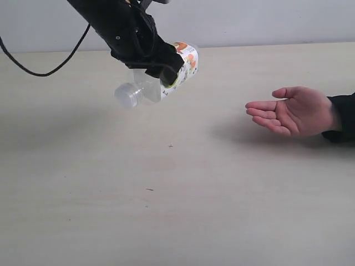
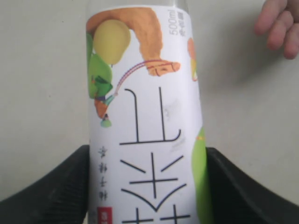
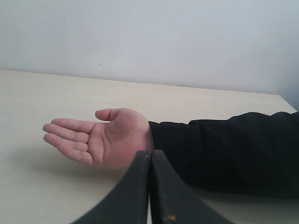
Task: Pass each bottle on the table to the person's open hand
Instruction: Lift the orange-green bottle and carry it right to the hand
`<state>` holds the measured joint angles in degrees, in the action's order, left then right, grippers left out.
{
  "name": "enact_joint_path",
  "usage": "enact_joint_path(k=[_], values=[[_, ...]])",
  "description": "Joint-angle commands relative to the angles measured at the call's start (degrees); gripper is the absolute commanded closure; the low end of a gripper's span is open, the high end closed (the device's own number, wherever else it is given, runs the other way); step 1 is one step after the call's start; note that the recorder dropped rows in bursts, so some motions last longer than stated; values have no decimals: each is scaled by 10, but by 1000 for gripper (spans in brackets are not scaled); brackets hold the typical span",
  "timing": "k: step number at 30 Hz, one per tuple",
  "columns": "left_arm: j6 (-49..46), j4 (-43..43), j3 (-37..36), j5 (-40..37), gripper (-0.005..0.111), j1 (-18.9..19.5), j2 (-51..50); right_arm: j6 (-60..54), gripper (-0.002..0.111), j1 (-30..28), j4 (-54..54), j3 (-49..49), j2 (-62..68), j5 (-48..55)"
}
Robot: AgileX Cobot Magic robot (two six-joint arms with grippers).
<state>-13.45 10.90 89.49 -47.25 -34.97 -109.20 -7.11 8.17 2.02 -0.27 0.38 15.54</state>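
Observation:
One bottle [image 1: 186,58] hangs tilted in the air above the table [image 1: 194,210], its white cap [image 1: 126,95] pointing down and to the left. It is clear plastic with a white label printed in lime green and orange [image 2: 145,93]. My left gripper [image 1: 165,71] is shut on its body, one black finger [image 2: 56,186] pressed against each side. The person's open hand [image 1: 294,111] lies palm up at the right, well apart from the bottle. My right gripper [image 3: 150,158] is shut on nothing, well away from that hand [image 3: 100,137]. No other bottle is in view.
The person's black sleeve [image 3: 224,149] rests on the table at the right edge. A black cable [image 1: 33,69] loops from the left arm at the far left. A pale wall [image 3: 149,37] rises behind the table.

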Motion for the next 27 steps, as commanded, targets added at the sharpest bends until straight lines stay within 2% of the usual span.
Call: enact_joint_path(k=[1,6,11,20,25,27], values=[[22,-3,-57,50,107,-18,38,-2,107,-1,0,3,-4,-2],[49,-13,-106,91,107,-39,61,-2,107,-1,0,3,-4,-2],[82,-17,-151,164,107,-72,78,-2,107,-1,0,3,-4,-2],[113,-17,-154,222,107,-124,79,-2,107,-1,0,3,-4,-2],[231,-17,-154,268,107,-138,78,-2,107,-1,0,3,-4,-2],[245,-17,-154,288,107,-145,78,-2,107,-1,0,3,-4,-2]])
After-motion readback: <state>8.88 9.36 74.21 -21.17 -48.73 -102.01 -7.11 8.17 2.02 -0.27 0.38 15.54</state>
